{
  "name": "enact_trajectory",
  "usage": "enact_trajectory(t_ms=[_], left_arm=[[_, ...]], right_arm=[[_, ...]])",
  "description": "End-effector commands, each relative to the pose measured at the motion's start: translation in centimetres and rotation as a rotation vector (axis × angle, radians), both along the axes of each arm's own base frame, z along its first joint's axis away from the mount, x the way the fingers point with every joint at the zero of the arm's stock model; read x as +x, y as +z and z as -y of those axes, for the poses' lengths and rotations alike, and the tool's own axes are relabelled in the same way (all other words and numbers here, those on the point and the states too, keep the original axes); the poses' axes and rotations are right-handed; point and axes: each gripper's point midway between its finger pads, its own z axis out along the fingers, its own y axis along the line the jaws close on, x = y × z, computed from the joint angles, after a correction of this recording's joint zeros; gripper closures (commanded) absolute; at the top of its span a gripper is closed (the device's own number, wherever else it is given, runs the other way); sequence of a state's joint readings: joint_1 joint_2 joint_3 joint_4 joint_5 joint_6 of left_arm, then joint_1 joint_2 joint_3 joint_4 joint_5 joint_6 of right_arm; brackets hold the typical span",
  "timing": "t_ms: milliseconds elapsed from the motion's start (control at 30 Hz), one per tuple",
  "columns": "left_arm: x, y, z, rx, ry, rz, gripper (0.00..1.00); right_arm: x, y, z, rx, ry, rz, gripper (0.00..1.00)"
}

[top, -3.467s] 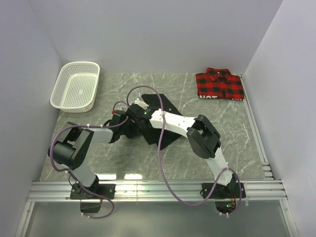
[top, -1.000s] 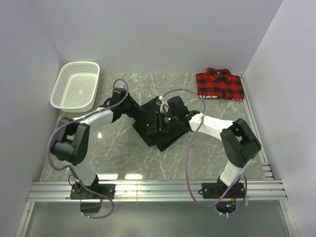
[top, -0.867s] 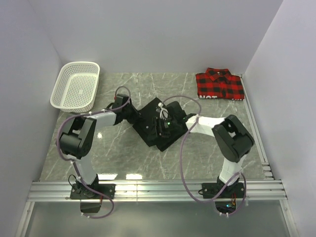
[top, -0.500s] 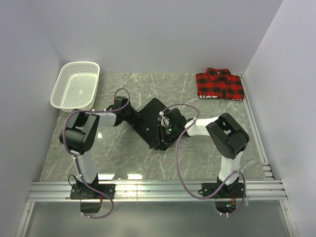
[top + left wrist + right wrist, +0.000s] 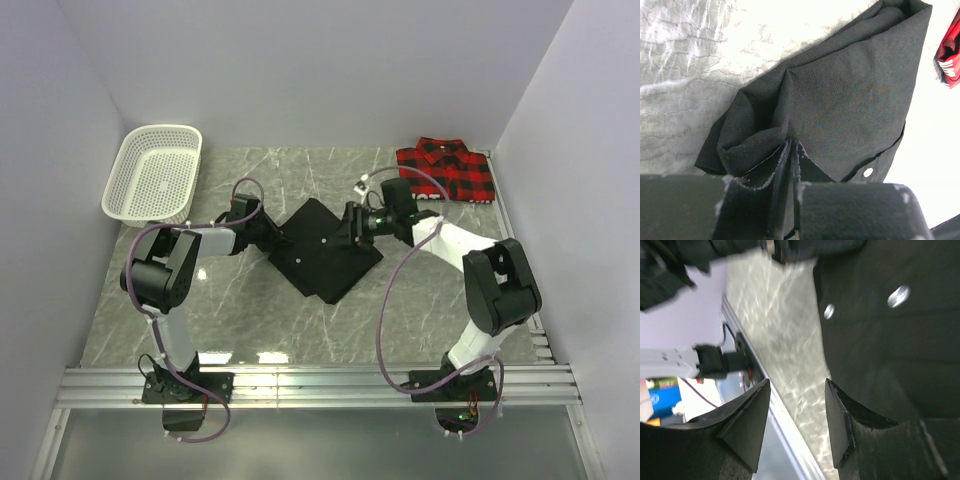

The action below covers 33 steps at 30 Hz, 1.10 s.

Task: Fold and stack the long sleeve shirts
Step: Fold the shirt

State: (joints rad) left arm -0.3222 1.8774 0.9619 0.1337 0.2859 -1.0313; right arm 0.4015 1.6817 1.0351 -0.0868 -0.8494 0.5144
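Left arm (image 5: 152, 287) and right arm (image 5: 497, 287): white link tubes between bulky black joint housings. Black bases (image 5: 185, 386) are bolted at the aluminium rail (image 5: 320, 379). A purple cable (image 5: 383, 320) runs along each arm beyond the rail. Green indicator light (image 5: 462, 414) on the near side of the rail. Right gripper's fingers (image 5: 745, 425): black, wedge-shaped.

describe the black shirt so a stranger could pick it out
On the marble table, look at the centre: the black shirt lies folded into a diamond. Unlike the red plaid shirt in the far right corner, it is plain black with pale buttons.
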Motion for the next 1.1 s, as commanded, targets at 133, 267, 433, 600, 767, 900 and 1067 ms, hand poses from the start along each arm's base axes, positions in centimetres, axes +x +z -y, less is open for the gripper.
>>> enact_trajectory(t_ms=[133, 267, 433, 600, 767, 900, 1067], left_arm=[[0.0, -0.3, -1.0, 0.041, 0.021, -0.006, 0.87], [-0.7, -0.5, -1.3, 0.040, 0.041, -0.024, 0.88], [-2.1, -1.4, -2.1, 0.039, 0.092, -0.078, 0.89], [-3.7, -2.0, -2.7, 0.022, 0.139, -0.113, 0.91], [-3.6, -0.6, -3.2, 0.052, 0.137, -0.072, 0.90], [-3.8, 0.5, -3.2, 0.047, 0.123, -0.044, 0.89], [-4.4, 0.2, -3.3, 0.047, 0.123, -0.054, 0.89]], right_arm=[[2.5, -4.6, 3.9, 0.028, -0.066, -0.123, 0.46], [2.5, -8.3, 6.1, 0.020, -0.158, -0.218, 0.48], [1.5, -11.2, 8.2, -0.012, -0.244, -0.311, 0.50], [1.0, -11.6, 9.0, -0.065, -0.279, -0.308, 0.50], [1.4, -8.7, 8.9, -0.056, -0.274, -0.209, 0.52], [1.1, -4.3, 6.9, -0.020, -0.211, -0.085, 0.52], [-0.8, -4.0, 3.9, 0.037, -0.113, -0.110, 0.52]])
